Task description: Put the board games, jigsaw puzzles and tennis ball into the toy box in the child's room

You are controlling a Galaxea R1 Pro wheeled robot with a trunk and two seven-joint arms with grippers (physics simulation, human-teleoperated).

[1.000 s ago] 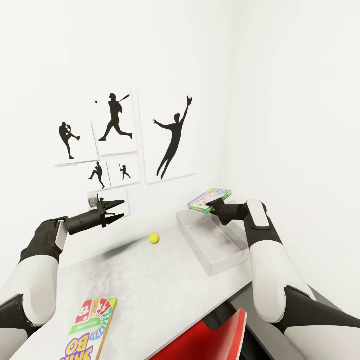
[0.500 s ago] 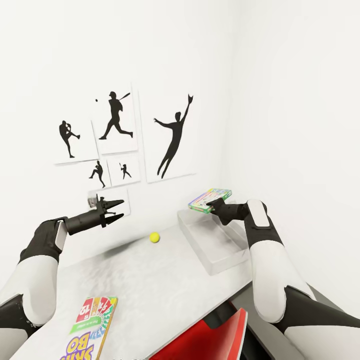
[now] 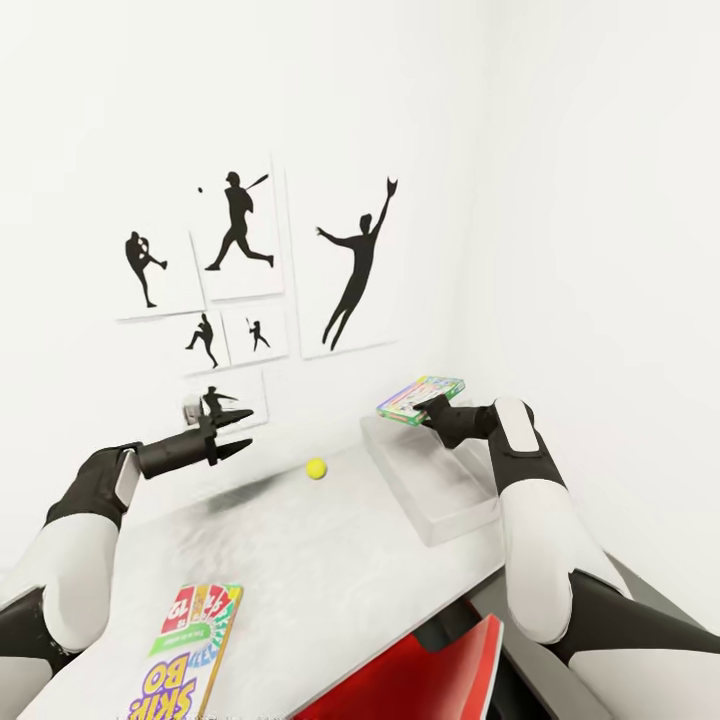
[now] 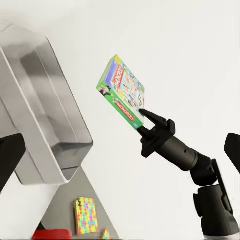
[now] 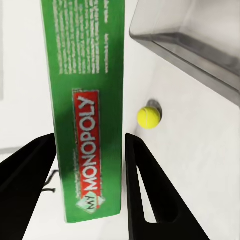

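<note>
Monopoly board game [image 3: 421, 399], right of centre, hangs over the toy box's [image 3: 430, 480] far end, clamped edgewise in the right jaws [image 3: 424, 408]; left jaws [image 3: 228, 435] apart. Released off-centre, it could catch the rim and tip out.

Even, bright, shadowless-looking light washes the white walls [image 3: 560, 200] nearly to overexposure. Beneath the left fingers [image 3: 235, 447] a soft dark smear of shadow lies on the tabletop [image 3: 330, 560]; the tennis ball [image 3: 316, 468] beyond them casts a small one. Renders are sharp, though the head view stretches toward its edges, and the right fingers [image 5: 142, 185] loom black and featureless.
</note>
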